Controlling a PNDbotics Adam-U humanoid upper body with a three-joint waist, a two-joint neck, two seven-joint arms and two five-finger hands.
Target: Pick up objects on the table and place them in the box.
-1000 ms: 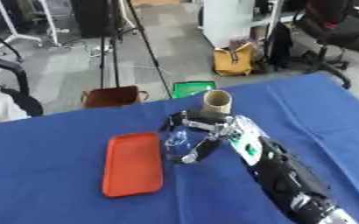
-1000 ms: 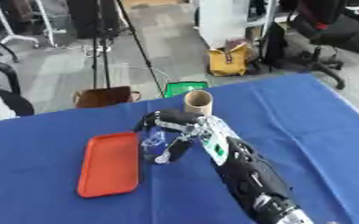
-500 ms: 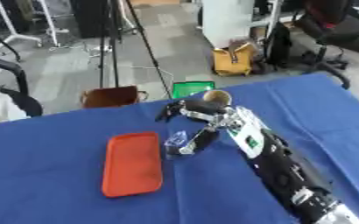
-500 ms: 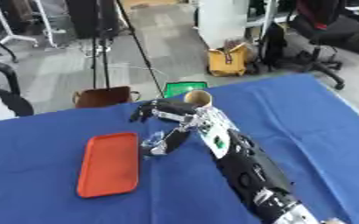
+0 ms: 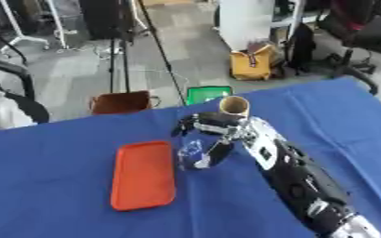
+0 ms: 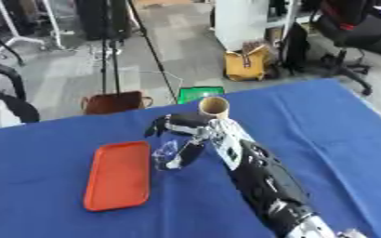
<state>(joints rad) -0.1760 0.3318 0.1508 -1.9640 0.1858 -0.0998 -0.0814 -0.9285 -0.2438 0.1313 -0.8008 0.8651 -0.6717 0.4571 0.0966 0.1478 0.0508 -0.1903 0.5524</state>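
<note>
Plain blue tablecloth (image 5: 55, 186), with a plain orange-red tray (image 5: 143, 174) at left. Tan paper cup (image 5: 234, 106) at far centre; black and silver right hand (image 5: 213, 128) over a clear, glinting object (image 5: 195, 155).

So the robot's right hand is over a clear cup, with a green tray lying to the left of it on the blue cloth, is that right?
Not quite: the tray is orange-red, not green, as the left eye view shows. The rest holds: the right hand is over the clear cup, and the tray lies to the cup's left on the blue cloth.

Right arm (image 5: 287, 174) — blk w/ silver joints, white patches.
</note>
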